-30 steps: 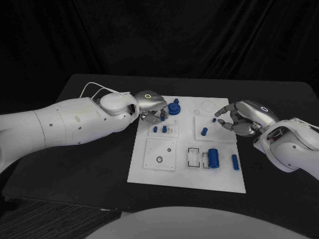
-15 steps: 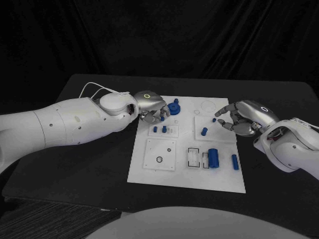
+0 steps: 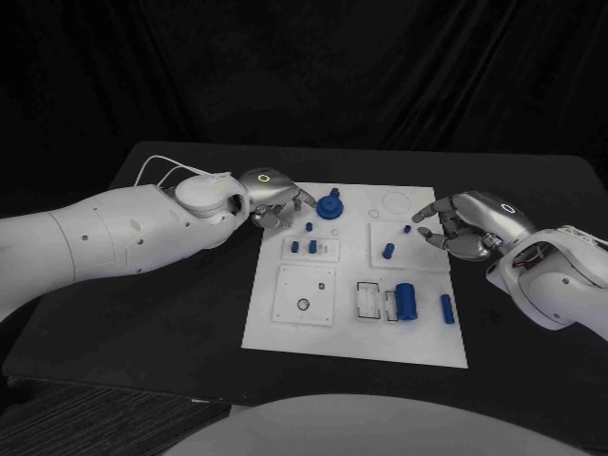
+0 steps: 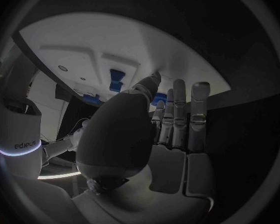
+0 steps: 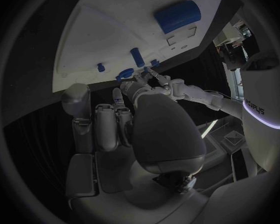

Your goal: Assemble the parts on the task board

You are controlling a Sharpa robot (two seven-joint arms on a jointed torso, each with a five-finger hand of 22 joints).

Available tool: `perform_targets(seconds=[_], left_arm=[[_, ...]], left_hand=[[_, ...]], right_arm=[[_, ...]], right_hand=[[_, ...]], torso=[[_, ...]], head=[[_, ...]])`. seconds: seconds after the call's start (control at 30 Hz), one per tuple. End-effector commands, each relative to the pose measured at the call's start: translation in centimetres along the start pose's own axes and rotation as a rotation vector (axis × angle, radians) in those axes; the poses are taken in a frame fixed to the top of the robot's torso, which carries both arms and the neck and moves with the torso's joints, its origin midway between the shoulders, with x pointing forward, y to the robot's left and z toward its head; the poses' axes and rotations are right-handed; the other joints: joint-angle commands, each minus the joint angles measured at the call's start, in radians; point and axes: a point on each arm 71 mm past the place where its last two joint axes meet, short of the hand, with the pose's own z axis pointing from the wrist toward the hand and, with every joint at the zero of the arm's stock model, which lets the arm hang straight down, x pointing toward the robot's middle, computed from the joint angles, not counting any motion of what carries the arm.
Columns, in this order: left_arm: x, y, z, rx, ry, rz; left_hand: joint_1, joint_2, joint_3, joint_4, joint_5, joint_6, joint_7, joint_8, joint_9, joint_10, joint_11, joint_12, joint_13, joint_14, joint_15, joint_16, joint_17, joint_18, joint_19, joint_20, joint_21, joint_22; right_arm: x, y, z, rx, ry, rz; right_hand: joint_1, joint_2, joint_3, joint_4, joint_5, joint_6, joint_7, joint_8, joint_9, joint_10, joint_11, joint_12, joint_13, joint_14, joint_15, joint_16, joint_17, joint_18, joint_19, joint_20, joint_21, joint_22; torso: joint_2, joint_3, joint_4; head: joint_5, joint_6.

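Both hands (image 3: 279, 198) (image 3: 458, 224) at task board (image 3: 366, 337) edges

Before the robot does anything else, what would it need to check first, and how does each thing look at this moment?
1. Left hand free to grasp: ok. It sits at the task board's far left corner, fingers extended, holding nothing.
2. Right hand free: ok. Its fingers curl at the board's right edge, and they pinch nothing.
3. Round blue part reachable: ok. It stands beside the left hand, apart from the fingers.
4. Large blue cylinder settled: ok. It lies on the near half of the board, untouched.
5. Hands clear of each other: ok. They flank the board on opposite sides.
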Motion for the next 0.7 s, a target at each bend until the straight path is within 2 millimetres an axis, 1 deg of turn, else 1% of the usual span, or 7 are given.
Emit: perform_targets(seconds=[0.03,0.27,0.3,0.37,0.47,0.5,0.7], left_arm=[[-0.5,1.0,-0.8,-0.02,-0.079,0.007],[-2.1,3.3,-3.3,-0.019,-0.186,-0.192],[-2.5,3.6,-3.8,-0.009,-0.204,-0.269],[-2.9,4.2,-4.6,0.012,-0.231,-0.432],[-3.3,4.8,-5.7,0.041,-0.262,-0.684],[-3.5,5.1,-6.2,0.059,-0.283,-0.843],[-4.1,5.3,-7.6,0.121,-0.399,-1.412]], left_hand=[[-0.003,0.006,-0.01,0.012,-0.004,0.044,0.005,0.014,0.004,-0.078,-0.003,0.012,0.005,-0.116,0.009,-0.081,-0.028,0.009,-0.157,0.012,-0.17,0.01],[-0.111,0.064,-0.052,0.107,0.04,0.108,0.075,0.034,-0.007,-0.367,-0.054,0.068,-0.025,-0.523,0.006,-0.366,-0.199,0.001,-0.542,-0.006,-0.455,-0.073],[-0.117,0.067,-0.056,0.117,0.044,0.108,0.076,0.032,-0.009,-0.379,-0.054,0.074,-0.032,-0.533,0.007,-0.376,-0.211,0.002,-0.554,-0.004,-0.471,-0.082],[-0.245,0.118,-0.094,0.158,0.093,0.103,0.084,0.019,-0.019,-0.569,-0.045,0.005,-0.147,-0.758,0.002,-0.617,-0.377,-0.009,-0.77,0.011,-0.579,-0.187],[-0.314,0.119,-0.152,0.161,0.236,0.082,0.07,0.001,-0.028,-0.687,-0.068,-0.062,-0.226,-0.872,-0.016,-0.786,-0.484,-0.018,-0.896,0.025,-0.596,-0.388],[-0.34,0.135,-0.203,0.164,0.225,0.05,0.068,-0.008,-0.039,-0.741,-0.071,-0.097,-0.268,-0.903,-0.009,-0.849,-0.524,-0.013,-0.973,0.022,-0.608,-0.638],[-0.366,0.185,-0.387,0.165,0.089,-0.306,0.048,-0.038,-0.124,-0.824,-0.098,-0.16,-0.336,-0.916,0.042,-0.872,-0.54,0.027,-0.999,0.039,-0.613,-0.848]], right_arm=[[-0.8,-0.1,-0.2,0.013,-0.043,-0.003],[-3.7,-0.2,0.1,0.005,-0.112,-0.028],[-4.3,-0.1,0.3,0.001,-0.122,-0.036],[-5.5,0.1,0.7,-0.012,-0.134,-0.059],[-7.3,0.8,1.5,-0.037,-0.137,-0.112],[-8.3,1.3,2.1,-0.048,-0.128,-0.154],[-9.9,2.2,4.0,-0.041,-0.027,-0.339]], right_hand=[[0.008,-0.001,0.003,-0.007,-0.006,-0.001,0.002,-0.001,-0.001,-0.019,0.004,-0.02,0.071,0.039,0.004,-0.013,0.039,0.022,-0.007,0.001,-0.014,0.094],[0.004,-0.005,0.01,-0.01,-0.02,0.016,0.002,0.006,0.001,-0.06,0.01,-0.074,0.019,0.002,0.009,-0.135,-0.079,0.035,-0.031,0.005,-0.104,0.069],[0.006,-0.003,0.022,-0.008,-0.021,0.023,0.004,0.011,0.004,-0.204,0.007,-0.245,-0.141,-0.001,0.011,-0.157,-0.1,0.037,-0.032,0.004,-0.116,0.065],[0.01,-0.022,0.043,-0.01,-0.031,0.013,0.003,0.012,0.01,-0.387,0.01,-0.548,-0.416,0.005,0.008,-0.173,-0.115,0.036,-0.027,0.006,-0.132,0.057],[0.019,-0.038,0.07,-0.013,-0.056,0.022,0.016,0.023,0.02,-0.53,0.032,-0.782,-0.591,0.006,0.023,-0.183,-0.126,0.035,-0.025,0.013,-0.147,0.054],[0.018,-0.045,0.072,-0.017,-0.086,0.023,0.017,0.027,0.025,-0.525,0.037,-0.868,-0.676,0.005,0.029,-0.184,-0.128,0.035,-0.025,0.019,-0.151,0.054],[0.003,-0.078,0.005,-0.022,-0.302,0.004,-0.011,-0.026,0.024,-0.664,0.062,-1.14,-0.929,-0.025,0.027,-0.228,-0.171,0.046,-0.049,0.024,-0.222,0.04]], torso=[[0.0,-0.0009,-0.0001],[-0.001,-0.0025,-0.0008],[-0.002,-0.0029,-0.0007],[-0.003,-0.0034,-0.0005],[-0.004,-0.0038,0.0007],[-0.004,-0.0035,0.0011],[-0.003,-0.0042,0.001]], head=[[-0.004,0.0],[-0.007,0.0],[-0.007,0.0],[-0.001,0.0],[0.004,0.0],[0.002,0.0],[-0.005,0.0]])
